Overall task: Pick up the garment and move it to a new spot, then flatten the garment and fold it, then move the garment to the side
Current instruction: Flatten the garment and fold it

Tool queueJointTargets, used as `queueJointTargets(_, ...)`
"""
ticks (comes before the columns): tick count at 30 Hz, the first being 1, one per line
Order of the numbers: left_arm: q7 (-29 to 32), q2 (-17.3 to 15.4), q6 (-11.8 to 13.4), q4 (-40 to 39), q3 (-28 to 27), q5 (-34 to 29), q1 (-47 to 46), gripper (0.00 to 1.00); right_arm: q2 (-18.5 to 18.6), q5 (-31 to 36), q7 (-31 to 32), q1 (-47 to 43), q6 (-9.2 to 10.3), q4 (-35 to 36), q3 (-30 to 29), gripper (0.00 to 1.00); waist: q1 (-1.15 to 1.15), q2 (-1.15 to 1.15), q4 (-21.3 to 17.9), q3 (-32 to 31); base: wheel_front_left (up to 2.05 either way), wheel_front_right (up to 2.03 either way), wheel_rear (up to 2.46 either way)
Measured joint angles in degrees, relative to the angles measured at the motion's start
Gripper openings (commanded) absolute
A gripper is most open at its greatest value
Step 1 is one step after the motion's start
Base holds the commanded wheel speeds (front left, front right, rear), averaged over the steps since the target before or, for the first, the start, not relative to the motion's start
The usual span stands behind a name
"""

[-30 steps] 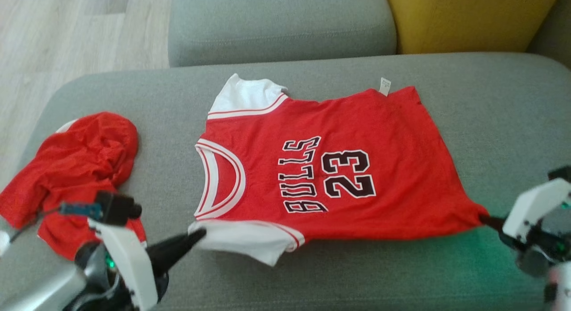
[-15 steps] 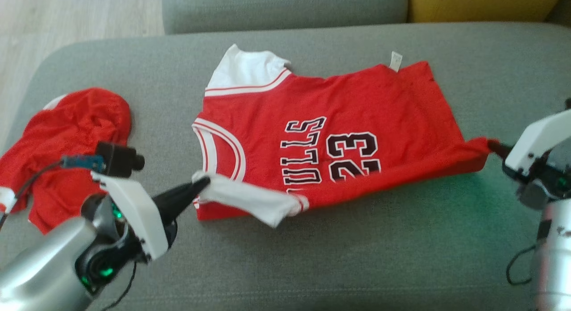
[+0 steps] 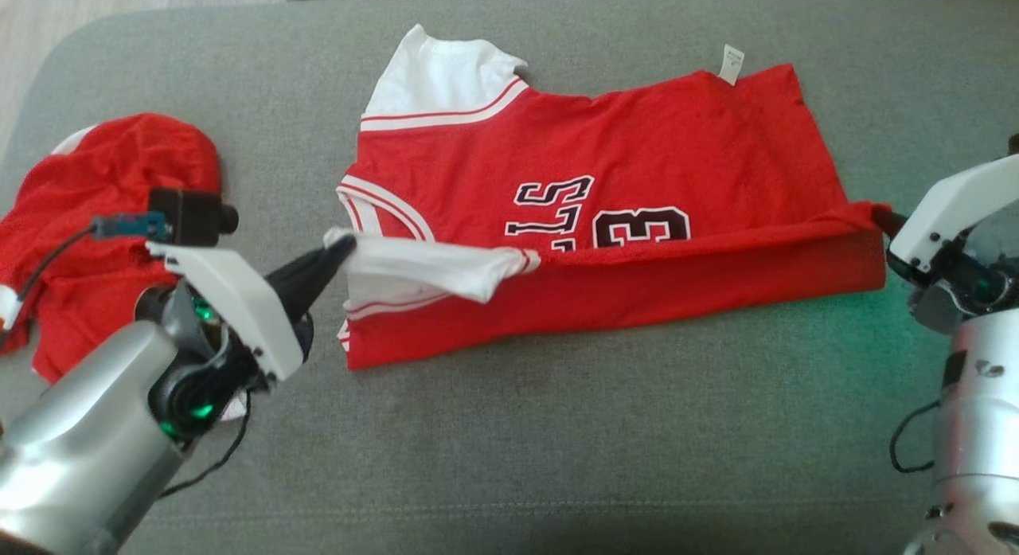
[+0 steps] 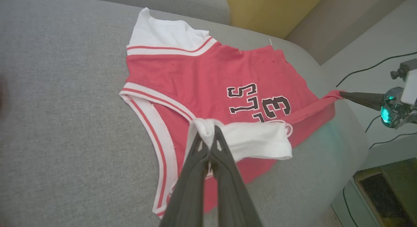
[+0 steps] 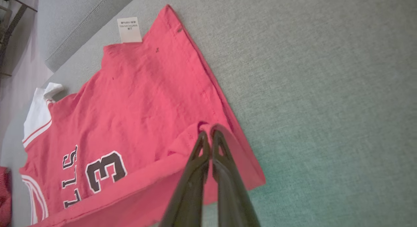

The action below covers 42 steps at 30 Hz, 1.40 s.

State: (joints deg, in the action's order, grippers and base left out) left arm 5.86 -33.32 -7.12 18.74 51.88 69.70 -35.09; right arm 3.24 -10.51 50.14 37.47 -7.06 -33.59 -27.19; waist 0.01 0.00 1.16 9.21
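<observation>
The garment [image 3: 605,149] is a red jersey with white sleeves and black lettering, spread on the grey couch seat [image 3: 557,443]. Its near edge is lifted and folded over the lettering. My left gripper [image 3: 344,244] is shut on the near white sleeve [image 3: 422,270], seen pinched between the fingers in the left wrist view [image 4: 208,134]. My right gripper [image 3: 878,213] is shut on the near hem corner; the right wrist view shows red cloth [image 5: 136,100] held at its fingertips [image 5: 208,131]. The far sleeve [image 3: 434,77] lies flat.
A second crumpled red garment [image 3: 95,197] lies on the seat at the left, beside my left arm. A yellow cushion [image 4: 270,8] stands behind the couch seat. Bare grey seat stretches in front of the jersey.
Both grippers have carried the jersey's near edge away from me, folding it over the lettering so only part of it shows. The head camera has tilted down.
</observation>
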Motion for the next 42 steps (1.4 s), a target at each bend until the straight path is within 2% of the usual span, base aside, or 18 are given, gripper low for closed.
queueJointTargets(1,-0.55,0.56,0.0,1.02,-0.01,-0.03,-0.52,0.0,-0.07,0.58,-1.2,0.3,0.0,-0.4,-0.4,0.76,0.0,0.0,0.01,0.25,0.0,0.0,0.0)
queueJointTargets(2,-1.29,1.24,0.0,2.35,-0.11,-0.07,-1.05,0.04,-0.14,0.68,-1.97,0.82,0.0,-1.12,-0.92,1.0,0.0,0.0,0.02,0.47,0.0,0.0,0.0)
queueJointTargets(3,-2.16,2.02,0.09,3.94,-0.3,-0.3,-1.6,1.0,-0.13,0.68,-3.04,1.19,0.0,-1.72,-1.15,1.0,0.0,0.0,0.04,0.64,0.0,0.0,0.0)
queueJointTargets(6,-6.02,4.97,1.58,8.84,-2.36,-0.54,-2.9,1.0,-0.15,0.67,-7.64,2.51,0.0,-3.33,-1.9,1.0,0.0,0.0,0.0,0.86,0.0,0.0,0.0)
queueJointTargets(13,-16.56,10.59,2.65,15.39,-7.23,0.37,-3.89,1.0,-0.14,-2.65,-22.43,3.66,0.0,-4.55,-0.48,1.0,-0.01,0.0,0.24,-0.2,0.0,0.0,0.0)
queueJointTargets(18,-19.71,13.21,3.11,16.39,-12.63,1.22,-3.03,1.0,0.49,-8.72,-31.86,0.42,0.0,-1.33,8.86,1.0,-0.01,0.0,0.48,-1.78,0.0,0.0,0.0)
queueJointTargets(21,-20.15,15.33,2.52,14.45,-18.05,2.71,0.18,1.0,3.41,-11.51,-39.07,-4.74,0.0,2.23,15.94,1.0,-0.01,0.0,0.58,-3.13,0.0,0.0,0.0)
queueJointTargets(23,-20.15,16.22,2.57,12.8,-21.85,-1.07,3.03,1.0,5.45,-13.73,-43.46,-8.18,0.0,3.72,18.35,1.0,-0.01,0.0,0.73,-4.12,0.0,0.0,0.0)
queueJointTargets(24,-20.15,16.22,2.57,12.8,-21.85,-1.07,3.03,1.0,5.45,-13.73,-43.46,-8.18,0.0,3.72,18.35,1.0,-0.01,0.0,0.73,-4.12,0.0,0.0,0.0)
queueJointTargets(26,-20.16,17.27,2.65,10.68,-26.16,-5.64,6.19,1.0,7.78,-13.91,-47.78,-11.65,0.0,5.52,21.92,1.0,-0.01,0.0,0.91,-5.16,0.0,0.0,0.0)
queueJointTargets(30,-20.17,21.05,3.19,5.86,-31.81,-14.51,13.12,1.0,8.72,-14.23,-55.38,-16.69,0.0,8.01,25.79,1.0,-0.01,0.0,0.99,-7.28,0.0,0.0,0.0)
queueJointTargets(34,-20.17,24.57,3.89,3.08,-34.39,-22.6,19.57,1.0,8.7,-12.82,-60.73,-21.22,0.0,9.49,26.1,1.0,-0.01,0.0,0.67,-8.96,0.0,0.0,0.0)
queueJointTargets(37,-20.16,26.14,4.5,3.34,-34.63,-27.05,23.53,1.0,7.23,-10.51,-62.64,-24.7,0.0,10.61,25.6,1.0,-0.01,0.0,-0.13,-9.54,0.0,0.0,0.0)
queueJointTargets(42,-20.16,27.22,5.11,5.93,-36.4,-30.41,26.57,1.0,3.82,-4.55,-63.84,-28.31,0.0,11.81,25.75,1.0,-0.01,0.0,-2.26,-9.26,0.0,0.0,0.0)
